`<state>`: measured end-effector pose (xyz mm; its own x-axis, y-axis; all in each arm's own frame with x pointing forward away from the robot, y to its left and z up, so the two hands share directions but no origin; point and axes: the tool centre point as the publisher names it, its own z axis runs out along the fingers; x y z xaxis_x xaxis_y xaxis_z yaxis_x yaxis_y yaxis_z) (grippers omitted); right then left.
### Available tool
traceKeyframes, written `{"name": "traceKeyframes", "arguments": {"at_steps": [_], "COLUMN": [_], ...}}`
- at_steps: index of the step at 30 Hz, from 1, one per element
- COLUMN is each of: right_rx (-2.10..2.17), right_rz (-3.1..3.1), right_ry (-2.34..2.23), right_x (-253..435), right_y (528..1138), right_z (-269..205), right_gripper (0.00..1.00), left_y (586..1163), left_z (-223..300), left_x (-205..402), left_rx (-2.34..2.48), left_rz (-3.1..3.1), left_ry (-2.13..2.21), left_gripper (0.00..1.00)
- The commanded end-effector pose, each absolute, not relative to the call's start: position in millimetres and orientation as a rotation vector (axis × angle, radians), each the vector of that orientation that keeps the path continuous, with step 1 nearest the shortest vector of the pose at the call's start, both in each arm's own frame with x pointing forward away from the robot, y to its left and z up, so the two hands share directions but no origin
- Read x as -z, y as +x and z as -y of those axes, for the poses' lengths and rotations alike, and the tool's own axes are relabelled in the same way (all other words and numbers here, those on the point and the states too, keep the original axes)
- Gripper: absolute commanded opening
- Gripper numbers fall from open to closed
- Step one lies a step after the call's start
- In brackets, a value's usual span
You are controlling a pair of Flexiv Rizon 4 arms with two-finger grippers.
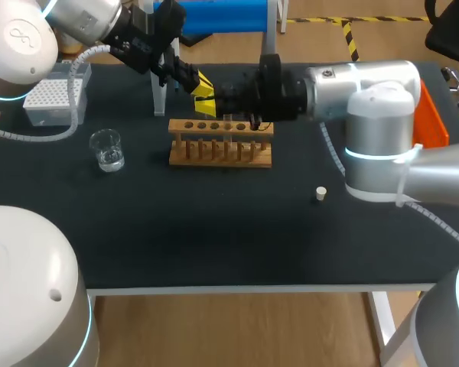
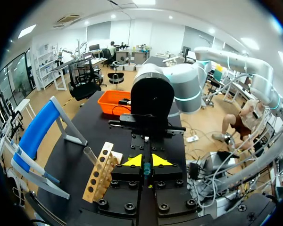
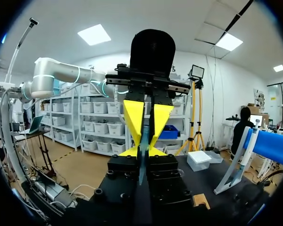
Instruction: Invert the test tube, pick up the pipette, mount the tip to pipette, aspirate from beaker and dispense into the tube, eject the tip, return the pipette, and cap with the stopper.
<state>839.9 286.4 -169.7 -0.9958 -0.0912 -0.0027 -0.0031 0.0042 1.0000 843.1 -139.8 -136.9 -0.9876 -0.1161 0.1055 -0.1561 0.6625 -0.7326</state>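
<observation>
Left claw and right claw meet tip to tip, each narrowed onto a thin bluish see-through piece; the beaker holds clear liquid.

Bench top matte black. Rack light brown wood. Beaker clear glass. Stopper off-white. Tip box white-grey, dotted grid top. Bin at right edge orange.
</observation>
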Motion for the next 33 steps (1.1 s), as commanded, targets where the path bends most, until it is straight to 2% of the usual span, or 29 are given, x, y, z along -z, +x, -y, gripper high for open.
{"name": "traceKeyframes", "arguments": {"at_steps": [1,8,9,18,33], "right_rx": [2.162,2.157,2.156,2.128,2.172], "right_rz": [2.175,2.168,2.168,2.228,2.253], "right_ry": [0.116,0.122,0.122,0.122,0.022], "right_x": [169.7,170.2,170.3,182.5,209.8], "right_y": [841.0,841.0,840.8,833.0,805.4], "right_z": [-285.5,-285.4,-284.7,-246.7,-83.4], "right_gripper": [0.00,0.00,0.00,0.00,0.00], "left_y": [844.3,844.3,844.3,844.3,844.3], "left_z": [138.6,138.6,138.6,138.6,138.6], "left_x": [135.2,135.2,135.2,135.2,135.2], "left_rx": [-1.242,-1.242,-1.242,-1.242,-1.242], "left_rz": [2.819,2.819,2.819,2.819,2.819], "left_ry": [0.232,0.232,0.232,0.232,0.232], "left_gripper": [0.00,0.00,1.00,1.00,1.00]}}
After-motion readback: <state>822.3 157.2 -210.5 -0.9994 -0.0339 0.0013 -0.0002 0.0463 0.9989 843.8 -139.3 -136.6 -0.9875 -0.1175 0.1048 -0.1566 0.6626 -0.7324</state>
